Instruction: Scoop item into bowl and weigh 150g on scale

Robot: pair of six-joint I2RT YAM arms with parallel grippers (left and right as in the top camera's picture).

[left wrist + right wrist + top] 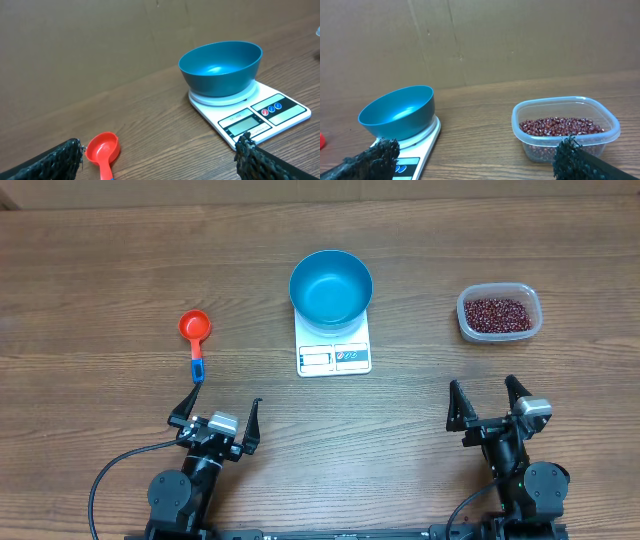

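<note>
Left gripper (227, 397) and right gripper (482, 385) at the near edge of the table (100, 270), the claws of both spread wide apart. Blue bowl (331, 285) stands on the white scale (334, 357) at mid-table. Beans (497, 314) lie in a clear tub (464, 321) toward the right edge; red scoop (194, 328) toward the left

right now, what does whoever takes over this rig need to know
The left end effector is open and empty, and so is the right end effector.
The blue bowl sits empty on the white scale at mid table.
The beans are all in the clear tub on the right.
The red scoop lies on the left, just ahead of the left end effector.
Done: the bowl is on the scale.
Left: grab the scoop, move beans into the bowl, hit the target weight. The display is too small to read.
</note>
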